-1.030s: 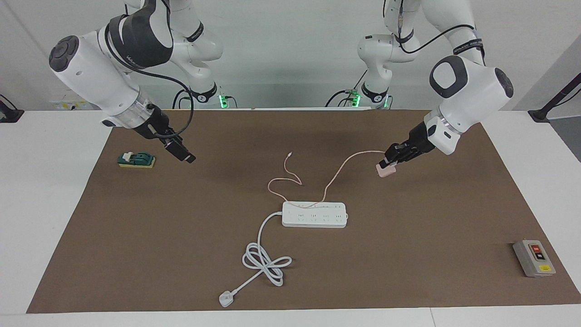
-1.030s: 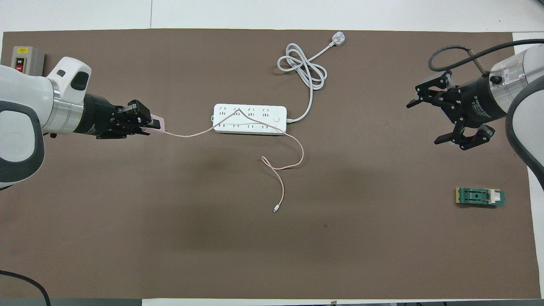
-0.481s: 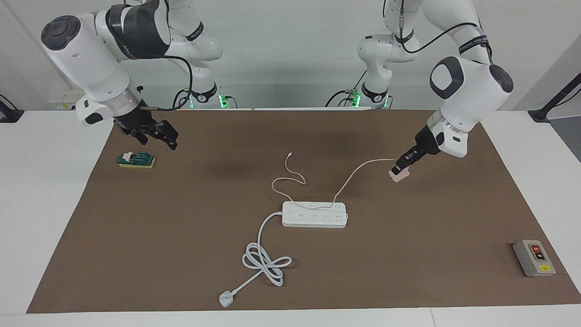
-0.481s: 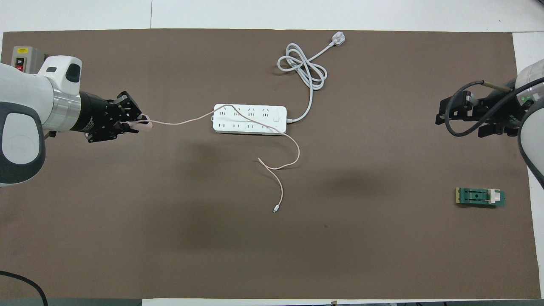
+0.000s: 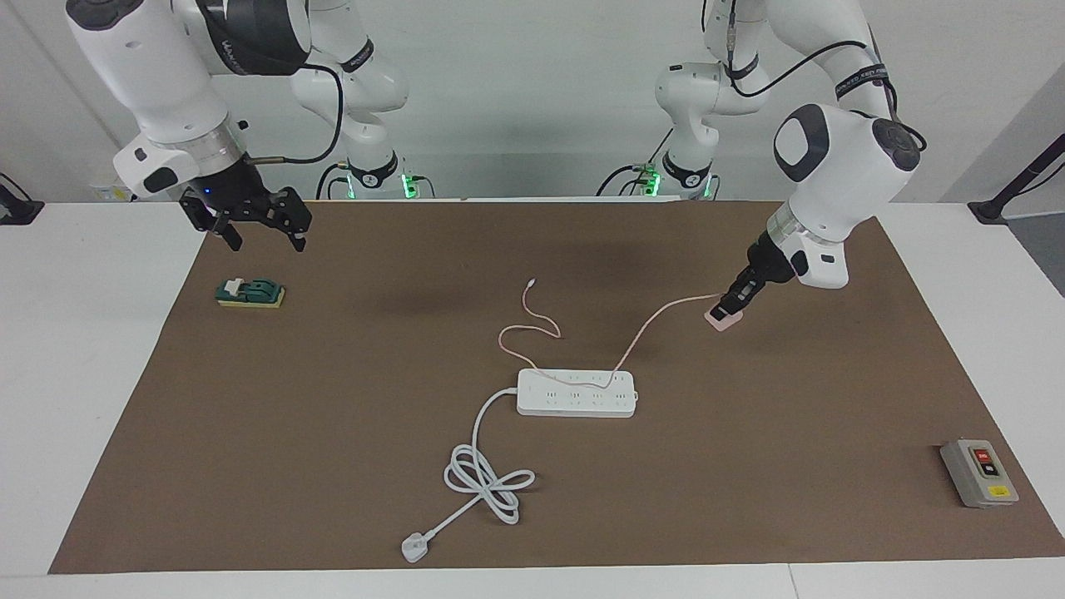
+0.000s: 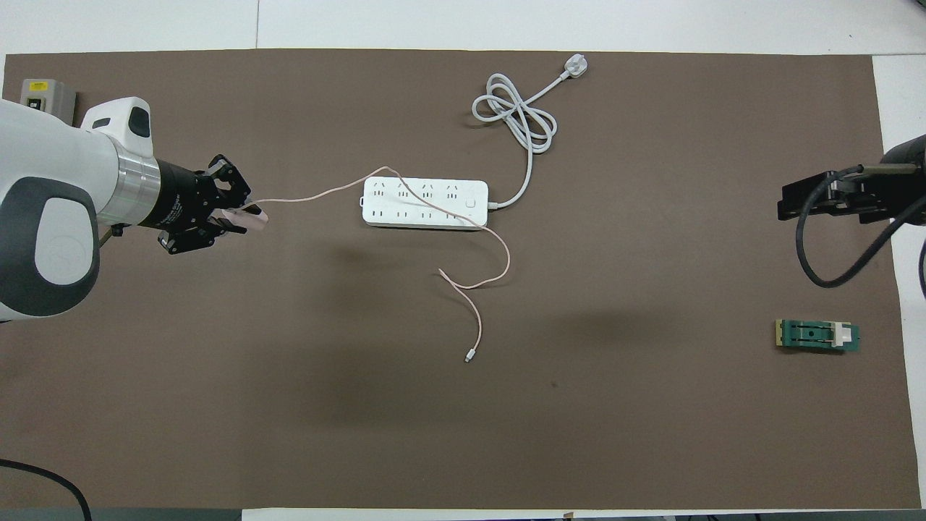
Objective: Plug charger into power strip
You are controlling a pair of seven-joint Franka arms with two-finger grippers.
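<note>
The left hand [image 5: 734, 309] is clamped on the charger [image 5: 720, 319], at two o'clock from the power strip [image 5: 576, 393]; light and rigid, it is best gripped by its flat sides. The right hand [image 5: 258, 226] is moving with its fingers apart.

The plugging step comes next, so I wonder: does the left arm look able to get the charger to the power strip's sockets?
Probably yes. The left gripper holds the charger up, with bare mat between it and the power strip; only the pink cable crosses the sockets.

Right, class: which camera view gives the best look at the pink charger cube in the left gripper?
The facing view: the charger shows as a whole cube below the left gripper, over the mat. In the overhead view the gripper hides most of it, leaving a pink edge and the cable.
</note>
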